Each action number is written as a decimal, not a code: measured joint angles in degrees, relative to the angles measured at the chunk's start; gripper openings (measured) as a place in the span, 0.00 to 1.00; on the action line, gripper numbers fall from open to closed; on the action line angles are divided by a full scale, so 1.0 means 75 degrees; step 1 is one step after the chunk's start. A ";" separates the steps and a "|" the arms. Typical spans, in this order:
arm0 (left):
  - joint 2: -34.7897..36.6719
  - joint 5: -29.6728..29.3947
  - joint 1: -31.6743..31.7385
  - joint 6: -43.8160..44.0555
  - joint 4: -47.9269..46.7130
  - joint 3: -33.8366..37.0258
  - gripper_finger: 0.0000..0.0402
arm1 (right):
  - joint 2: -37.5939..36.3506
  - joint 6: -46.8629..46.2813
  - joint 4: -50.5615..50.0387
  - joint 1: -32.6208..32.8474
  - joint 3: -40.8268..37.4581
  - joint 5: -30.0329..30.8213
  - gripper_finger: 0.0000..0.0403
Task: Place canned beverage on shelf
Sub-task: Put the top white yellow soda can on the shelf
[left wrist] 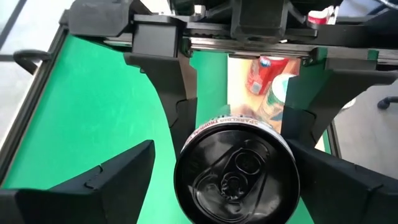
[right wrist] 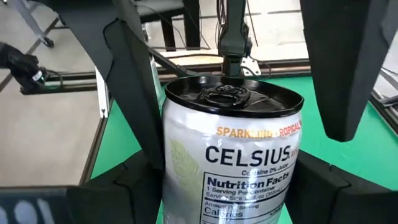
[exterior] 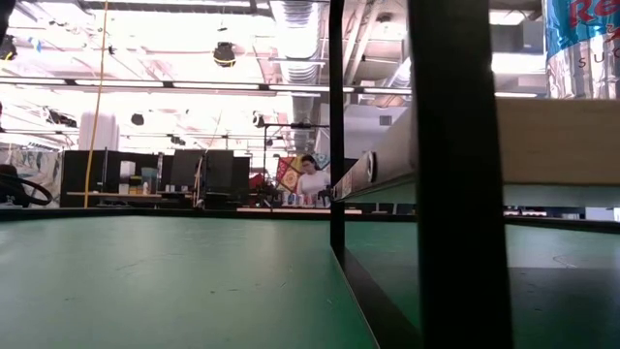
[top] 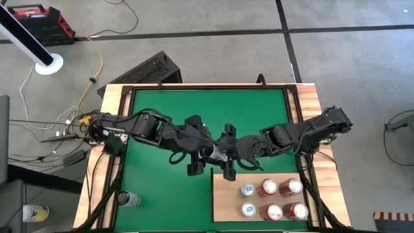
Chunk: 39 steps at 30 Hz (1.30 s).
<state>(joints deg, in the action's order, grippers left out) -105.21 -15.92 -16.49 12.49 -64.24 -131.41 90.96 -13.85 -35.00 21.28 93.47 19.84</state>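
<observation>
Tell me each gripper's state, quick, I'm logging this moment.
Left gripper: open, standing around the Celsius can without gripping it.
Right gripper: closed on the Celsius can.

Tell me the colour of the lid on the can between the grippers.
Black lid on a white Celsius can; the right wrist view shows it best.

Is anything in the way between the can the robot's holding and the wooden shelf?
Nothing visible. The right gripper holds the can close to the shelf. Six cans already stand on the shelf, but the part nearest the held can is bare.
</observation>
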 joint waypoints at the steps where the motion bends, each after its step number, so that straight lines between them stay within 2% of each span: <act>1: 0.0000 -0.0008 0.0000 -0.0035 -0.0004 -0.0083 0.85 | -0.0010 -0.0002 -0.0027 0.0000 0.0000 0.0008 0.70; 12: 0.0000 -0.0867 -0.0022 0.0125 0.0014 -0.0219 0.85 | -0.0036 -0.0148 -0.0129 -0.0009 -0.0029 0.0078 0.70; 15: 0.0400 -0.1569 -0.0041 0.0361 0.0183 -0.0228 0.85 | 0.0041 -0.0044 -0.0942 0.0023 -0.0146 -0.0118 0.69; 18: 0.0726 -0.2306 -0.0061 0.0701 0.0252 -0.0315 0.85 | 0.0151 -0.0441 -0.1168 0.0052 -0.0135 -0.0068 0.69; 22: 0.0771 -0.2360 -0.0086 0.0594 0.0168 -0.0233 0.85 | 0.0072 -0.0693 -0.1624 0.0075 -0.0071 0.0147 0.69; 26: 0.1126 -0.2418 -0.0120 0.0473 0.0035 -0.0234 0.85 | 0.0143 -0.0669 -0.1281 0.0174 -0.0108 0.0102 0.69; 33: 0.1800 -0.3130 -0.0345 0.0873 -0.0996 -0.0215 0.85 | -0.0185 -0.0518 0.0632 0.0854 -0.0078 0.0303 0.69; 39: 0.2379 -0.4406 -0.0863 0.1604 -0.1870 -0.0113 0.85 | -0.0508 -0.0384 0.1427 0.1866 -0.0641 0.1660 0.69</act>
<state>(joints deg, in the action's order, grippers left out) -87.37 -48.97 -22.96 24.52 -78.26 -132.26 87.16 -16.73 -24.30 35.27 88.67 32.29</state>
